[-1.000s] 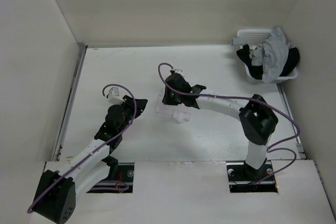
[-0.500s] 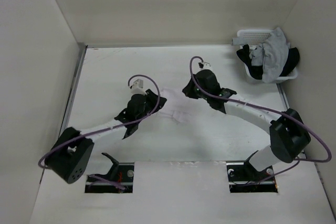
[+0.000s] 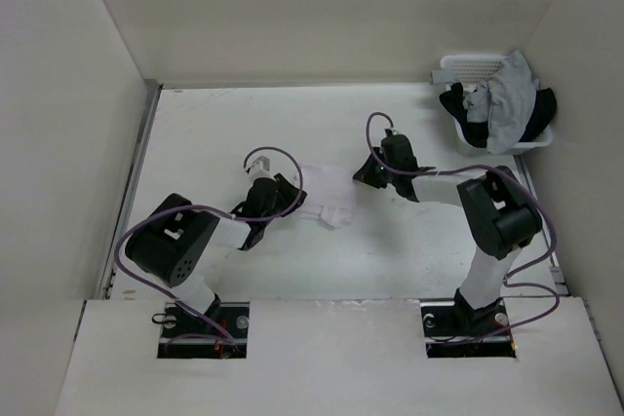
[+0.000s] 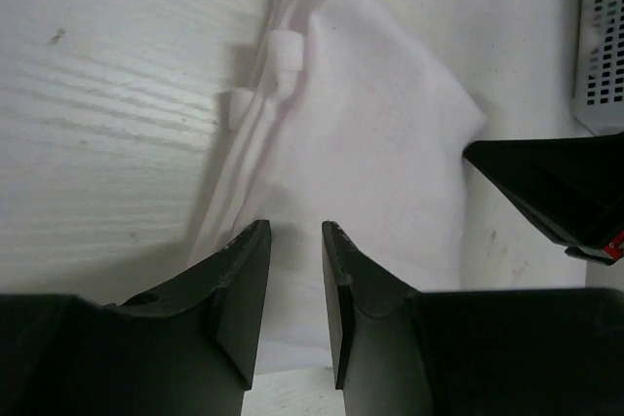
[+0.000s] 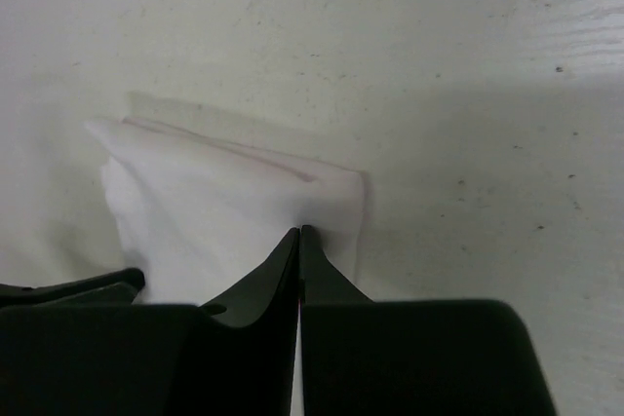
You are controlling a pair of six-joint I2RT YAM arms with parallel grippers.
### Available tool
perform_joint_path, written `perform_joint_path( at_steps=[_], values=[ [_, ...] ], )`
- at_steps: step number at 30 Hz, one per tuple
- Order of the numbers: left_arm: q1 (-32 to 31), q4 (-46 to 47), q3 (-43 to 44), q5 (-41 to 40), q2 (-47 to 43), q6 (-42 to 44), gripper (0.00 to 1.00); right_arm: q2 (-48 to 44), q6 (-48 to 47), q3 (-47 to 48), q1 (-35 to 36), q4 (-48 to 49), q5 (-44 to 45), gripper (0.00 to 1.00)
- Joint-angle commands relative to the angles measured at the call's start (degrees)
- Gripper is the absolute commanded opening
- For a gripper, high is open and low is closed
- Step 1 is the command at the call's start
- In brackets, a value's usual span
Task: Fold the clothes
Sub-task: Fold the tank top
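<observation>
The clothes (image 3: 327, 197) are a white T-shirt lying as a small folded bundle in the middle of the table, with a rolled edge on one side (image 4: 283, 56). My left gripper (image 3: 289, 198) is low at the bundle's left end. It is open, its jaws (image 4: 295, 229) a finger's width apart over the fabric (image 4: 380, 143). My right gripper (image 3: 364, 176) is at the bundle's right end and shut. Its tips (image 5: 299, 231) meet on the cloth (image 5: 214, 202) near a folded corner, with no fabric visible between them.
A white basket (image 3: 466, 63) stands in the back right corner with a grey garment (image 3: 509, 94) and a black garment (image 3: 456, 109) in it. Walls close the table on the left, back and right. Purple cables loop above both wrists.
Both arms have come down to the bundle: the left arm folded back with its gripper at the left end, the right gripper came to the right end and shut.
</observation>
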Motion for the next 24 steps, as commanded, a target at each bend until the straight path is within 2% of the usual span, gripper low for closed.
perform_joint_path(
  at_steps=[1, 4, 8, 12, 15, 20, 21, 24],
  values=[
    [0.54, 5.38, -4.11, 0.86, -1.96, -1.24, 0.27, 0.64, 1.51, -0.13, -1.72, 6.05, -1.54, 0.04],
    [0.55, 7.48, -9.04, 0.34, -8.02, -1.51, 0.29, -0.58, 0.99, -0.22, -2.08, 6.58, -1.54, 0.06],
    [-0.24, 4.86, -12.04, -0.54, -18.13, -0.81, 0.35, -4.36, 0.72, 0.40, -2.43, 6.23, -1.54, 0.15],
    [0.54, -4.35, -12.48, -2.39, -28.58, 1.30, 0.45, -10.85, -0.33, -0.65, -2.60, 6.06, -0.76, 0.38],
    [1.68, -12.34, -10.56, -4.40, -34.30, 5.51, 0.48, -16.65, -1.82, -3.37, -2.25, 5.79, 1.87, 0.54],
    [7.48, -27.03, -5.72, -9.41, -39.41, 10.09, 0.51, -27.46, -3.93, -12.50, -0.24, 8.15, 12.67, 0.73],
    [9.23, -29.23, -5.19, -9.68, -39.85, 9.57, 0.52, -28.70, -4.03, -14.61, -0.14, 9.38, 15.13, 1.00],
    [13.81, -32.85, -5.01, -9.07, -41.00, 8.69, 0.53, -31.34, -2.98, -19.01, -0.66, 11.15, 20.24, 1.00]
  ],
)
